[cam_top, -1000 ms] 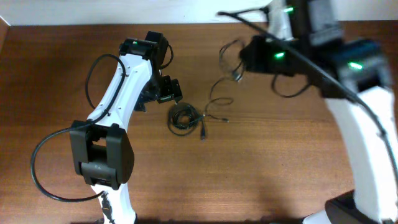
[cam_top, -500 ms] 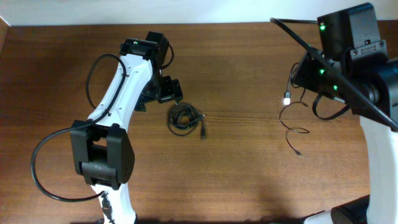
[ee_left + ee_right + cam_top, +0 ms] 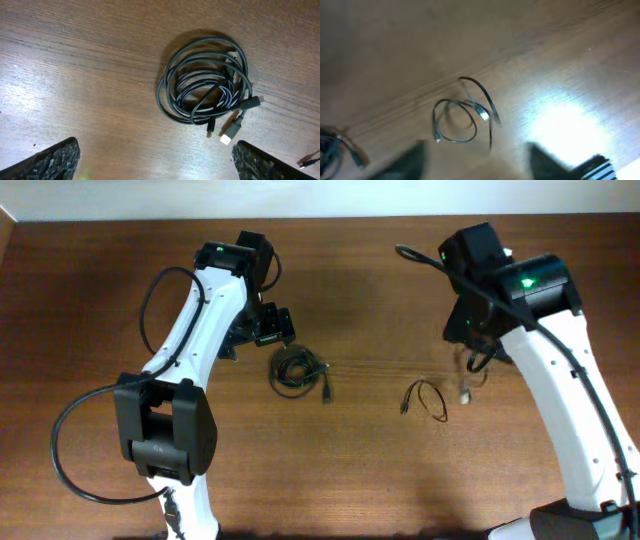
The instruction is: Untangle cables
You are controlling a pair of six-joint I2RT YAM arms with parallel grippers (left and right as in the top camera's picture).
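Bench (image 3: 90, 300), dark wood. The cables lie in two lots, well apart.

Lot one: tight coil (image 3: 205, 85) of thin black cord, several turns laid over each other, near mid-bench. It is roughly round with no real long axis. Its plug ends (image 3: 235, 131) stick out together on one edge.

Lot two: loose cord (image 3: 425, 398), a small open loop with a tail, lying flat toward the right arm's side. Its white plug (image 3: 482, 116) sits just beside the loop. Nothing holds it.

Left gripper (image 3: 156, 162): jaws spread wide and empty, with only the two tips showing at the bottom corners of the wrist view. The coil lies ahead of the gap, offset toward the right-hand tip, apart from both tips. From overhead, the coil is just beside this gripper on its inboard side.

Right gripper (image 3: 480, 162): blurred, but the fingers read as spread with nothing between them. The loose cord lies ahead of it and a little left of centre.

Judgement: the left arm is much the nearer to the coil, but the next pick falls to the right arm. The protruding plug edge looks the likeliest place to pinch, though overlapping turns may lift as one clump.
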